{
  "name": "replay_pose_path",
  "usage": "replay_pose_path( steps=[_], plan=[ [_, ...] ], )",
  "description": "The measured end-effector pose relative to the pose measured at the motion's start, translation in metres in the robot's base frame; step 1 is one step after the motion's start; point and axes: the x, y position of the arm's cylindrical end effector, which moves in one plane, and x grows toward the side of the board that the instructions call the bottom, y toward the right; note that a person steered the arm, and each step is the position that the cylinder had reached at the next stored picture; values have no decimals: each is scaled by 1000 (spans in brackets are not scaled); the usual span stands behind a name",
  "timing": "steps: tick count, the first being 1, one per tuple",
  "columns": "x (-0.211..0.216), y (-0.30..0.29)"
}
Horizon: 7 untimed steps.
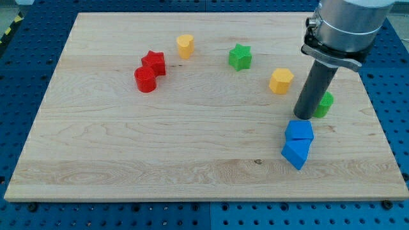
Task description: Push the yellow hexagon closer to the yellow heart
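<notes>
The yellow hexagon [281, 81] lies at the view's right of centre on the wooden board [128, 147]. The yellow heart [185, 45] lies toward the view's top, well to the left of the hexagon. My tip [304, 117] is the lower end of the dark rod, down and to the right of the hexagon, with a small gap between them. A green star [240, 57] sits between the two yellow blocks, nearer the view's top.
A green block [325, 104] is half hidden behind the rod on its right. Two blue blocks [299, 131] [295, 153] lie just below my tip. A red star [154, 62] and a red cylinder [146, 80] touch at the view's left.
</notes>
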Motion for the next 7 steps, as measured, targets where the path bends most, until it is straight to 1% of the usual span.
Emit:
replay_pose_path(
  steps=[2,5,6,7],
  plan=[
    [-6,10],
    [-54,-2],
    [-74,-19],
    [-75,-58]
  ],
)
